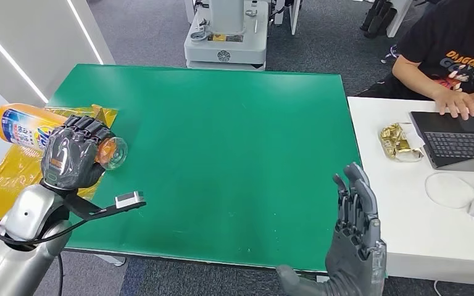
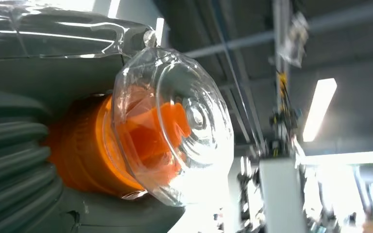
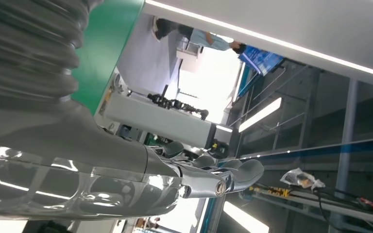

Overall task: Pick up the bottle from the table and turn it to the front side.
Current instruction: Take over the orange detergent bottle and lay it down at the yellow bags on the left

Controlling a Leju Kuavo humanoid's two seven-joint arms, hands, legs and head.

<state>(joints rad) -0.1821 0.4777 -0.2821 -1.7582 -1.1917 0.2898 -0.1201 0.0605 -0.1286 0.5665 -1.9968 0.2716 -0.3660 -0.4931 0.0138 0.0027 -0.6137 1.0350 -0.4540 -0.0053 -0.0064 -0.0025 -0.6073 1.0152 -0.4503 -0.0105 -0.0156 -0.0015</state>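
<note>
An orange bottle (image 1: 20, 126) with a blue and white label and a clear cap (image 1: 115, 152) lies sideways in my left hand (image 1: 71, 154), lifted over the left edge of the green table (image 1: 222, 148). The hand grips it near the neck, cap end pointing right. In the left wrist view the clear cap (image 2: 179, 126) over the orange nozzle juts out past the hand's grey ribbed cover (image 2: 9, 160). My right hand (image 1: 355, 234) stands upright at the table's front right edge, fingers straight and apart, holding nothing; its fingers (image 3: 223, 172) show in the right wrist view.
Yellow plastic lies on the table's left side. To the right stands a white desk (image 1: 419, 228) with a laptop (image 1: 463, 139), a gold wrapper (image 1: 398, 142) and a white cable (image 1: 463, 194); a person (image 1: 450, 55) types there. A white machine base (image 1: 225, 37) stands behind the table.
</note>
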